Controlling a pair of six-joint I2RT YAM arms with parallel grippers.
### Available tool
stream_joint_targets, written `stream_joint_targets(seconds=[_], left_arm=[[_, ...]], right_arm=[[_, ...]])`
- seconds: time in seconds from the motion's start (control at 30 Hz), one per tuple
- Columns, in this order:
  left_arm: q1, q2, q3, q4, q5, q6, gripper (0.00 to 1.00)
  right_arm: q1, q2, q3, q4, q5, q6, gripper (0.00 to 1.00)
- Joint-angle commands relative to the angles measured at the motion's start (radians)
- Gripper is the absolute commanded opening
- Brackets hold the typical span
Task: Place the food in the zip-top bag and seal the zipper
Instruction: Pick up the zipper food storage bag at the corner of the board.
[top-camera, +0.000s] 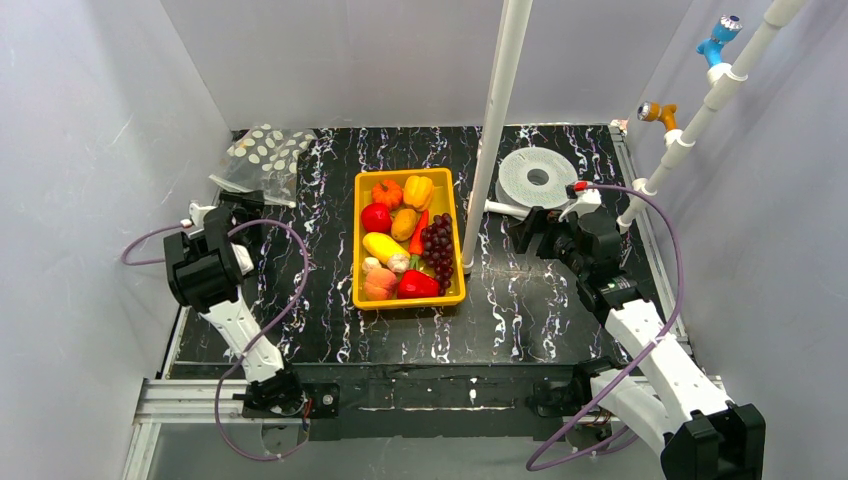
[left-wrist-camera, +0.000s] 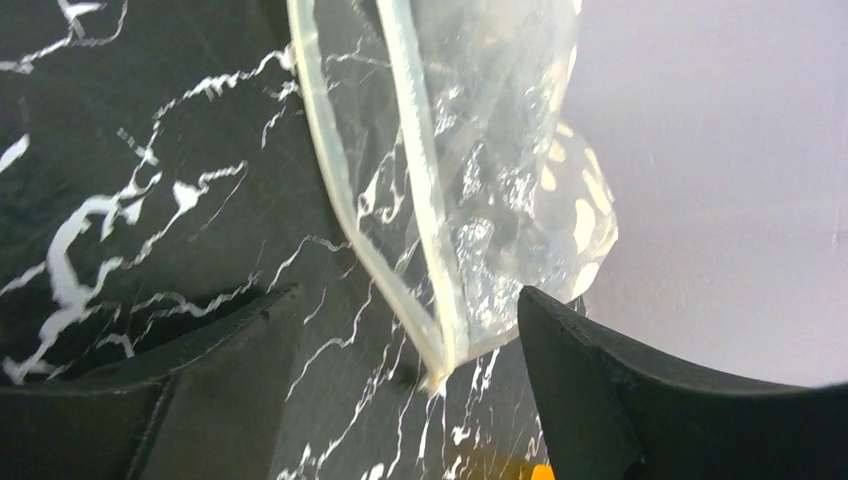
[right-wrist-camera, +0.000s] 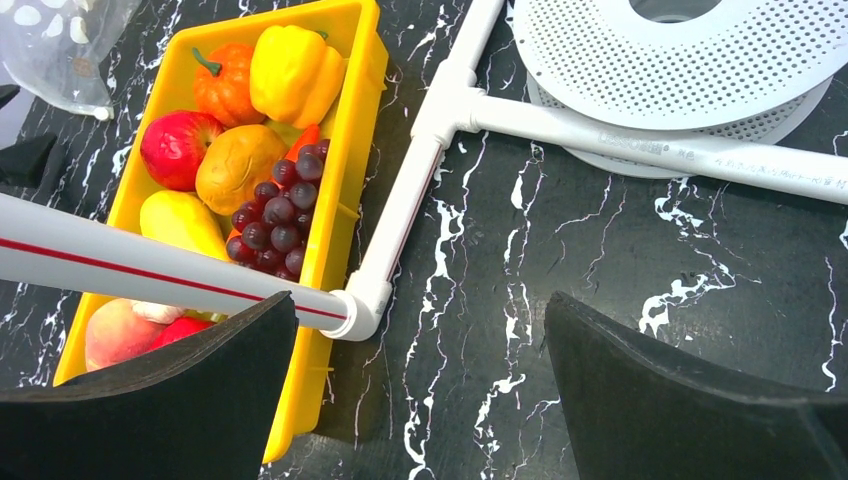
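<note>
Right hand (right-wrist-camera: 420, 310) is fully open and empty above the worktop (top-camera: 520, 310), just right of the yellow tray (top-camera: 358, 240), which holds all the food (top-camera: 384, 246). Left hand (left-wrist-camera: 408, 300) has its jaws apart and grips nothing; they straddle the near corner of the zip-top bag (left-wrist-camera: 500, 180), which lies at the far left of the worktop with the zipper (left-wrist-camera: 420, 200) strips apparently parted. Step in hand, as judged: securing the bag; the next move calls for pinching that corner beside the zipper and holding the mouth open for loading.
</note>
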Motion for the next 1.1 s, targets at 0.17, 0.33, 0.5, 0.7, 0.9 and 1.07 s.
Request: stream_joint_targets(seconds=[0.17,0.33,0.5,0.7,0.9,1.07], left_arm=[[-0.015,0.086,0.167,0.084,-0.012,-0.022,0.65],[-0.021,0.120,0.205,0.077,-0.017,-0.060,0.62],[-0.030,0.131,0.219,0.069,-0.008,-0.048,0.56],[-0.032,0.123,0.256,0.048,0.054,-0.024,0.27],[-0.046,-0.060,0.214,-0.177,0.065,0.107,0.03],[-0.069,-0.322,0.180,-0.552,-0.013,0.206,0.00]], right_arm=[[0.006,0.021,0.012,0.050,0.002,0.001,1.00],[0.006,0.029,0.016,0.044,0.001,0.000,1.00],[0.006,0.029,0.015,0.040,-0.004,0.001,1.00],[0.006,0.028,0.014,0.037,-0.016,0.002,1.00],[0.006,0.030,0.018,0.020,-0.019,0.010,1.00],[0.020,0.072,0.080,-0.092,0.080,0.048,1.00]])
